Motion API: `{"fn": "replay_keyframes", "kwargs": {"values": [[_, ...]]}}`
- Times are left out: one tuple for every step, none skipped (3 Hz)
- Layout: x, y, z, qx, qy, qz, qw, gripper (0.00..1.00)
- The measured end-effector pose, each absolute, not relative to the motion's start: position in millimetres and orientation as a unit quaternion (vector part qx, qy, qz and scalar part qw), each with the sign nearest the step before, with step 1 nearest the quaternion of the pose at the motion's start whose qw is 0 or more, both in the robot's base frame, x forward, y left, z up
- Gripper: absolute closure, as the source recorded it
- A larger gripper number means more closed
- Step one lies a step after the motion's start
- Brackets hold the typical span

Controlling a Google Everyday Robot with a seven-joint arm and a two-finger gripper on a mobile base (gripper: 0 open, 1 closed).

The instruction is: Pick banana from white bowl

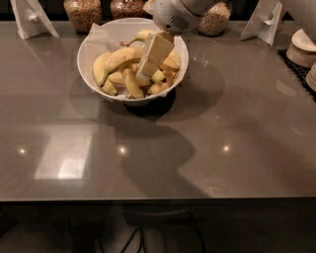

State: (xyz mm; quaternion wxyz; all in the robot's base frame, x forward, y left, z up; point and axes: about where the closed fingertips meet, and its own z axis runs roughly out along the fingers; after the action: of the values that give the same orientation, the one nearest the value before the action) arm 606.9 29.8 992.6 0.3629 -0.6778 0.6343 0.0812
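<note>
You have: 1 white bowl [126,100], roughly 7 bananas [131,85] incl. 1 long arched banana [116,59], 3 jars [82,14], 2 white stands [30,19], 1 claw [144,73] over bowl.
</note>
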Motion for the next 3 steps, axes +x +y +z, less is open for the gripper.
{"fn": "replay_keyframes", "kwargs": {"values": [[626, 38, 984, -0.689, 0.623, 0.059, 0.365, 0.0], [638, 43, 973, -0.699, 0.615, 0.042, 0.363, 0.09], [650, 41, 956, -0.704, 0.613, 0.033, 0.358, 0.22]]}}
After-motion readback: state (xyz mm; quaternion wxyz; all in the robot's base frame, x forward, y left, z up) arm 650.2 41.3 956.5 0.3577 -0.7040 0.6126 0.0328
